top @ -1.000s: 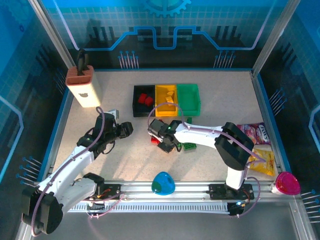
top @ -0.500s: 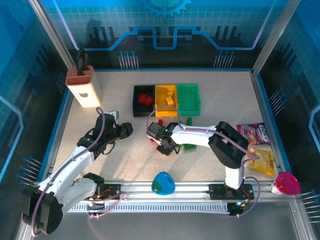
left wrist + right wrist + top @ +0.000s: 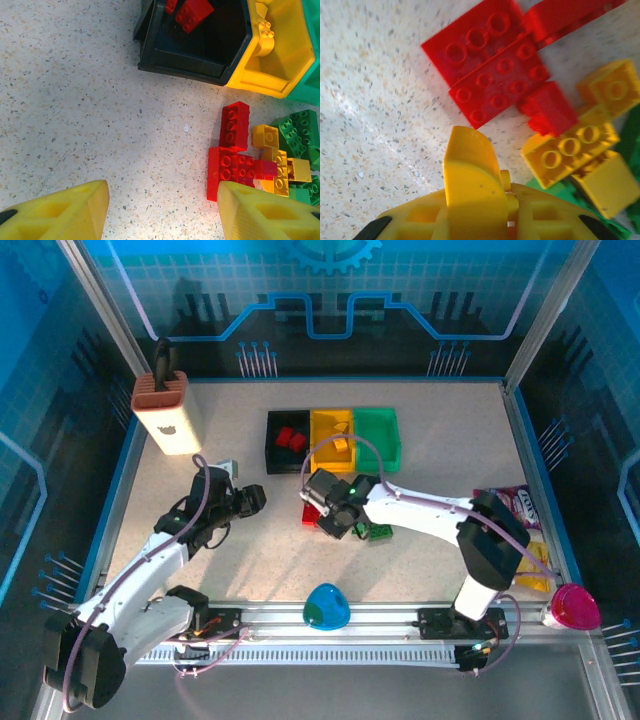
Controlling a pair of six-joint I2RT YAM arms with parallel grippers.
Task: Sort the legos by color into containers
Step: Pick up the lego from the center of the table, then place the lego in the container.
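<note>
A loose pile of red, yellow and green legos (image 3: 355, 523) lies just in front of the joined containers: black bin (image 3: 285, 443), yellow bin (image 3: 333, 430), green bin (image 3: 377, 436). Red bricks (image 3: 194, 11) sit in the black bin (image 3: 200, 55), and a yellow piece (image 3: 265, 37) in the yellow bin (image 3: 280, 60). My right gripper (image 3: 336, 510) hangs over the pile, shut on a curved yellow lego (image 3: 470, 170), above red bricks (image 3: 490, 65) and yellow bricks (image 3: 565, 152). My left gripper (image 3: 162, 210) is open over bare table, just left of the red bricks (image 3: 235, 165).
A tan-and-brown knife block (image 3: 167, 412) stands at the back left. Snack packets (image 3: 518, 508) lie at the right edge, with a pink bowl (image 3: 575, 606) at the front right corner. A blue-green dome (image 3: 326, 607) rests by the front rail.
The right arm's elbow swung right and its gripper shifted slightly right and back over the pile, holding the yellow lego. The left arm has not moved.
</note>
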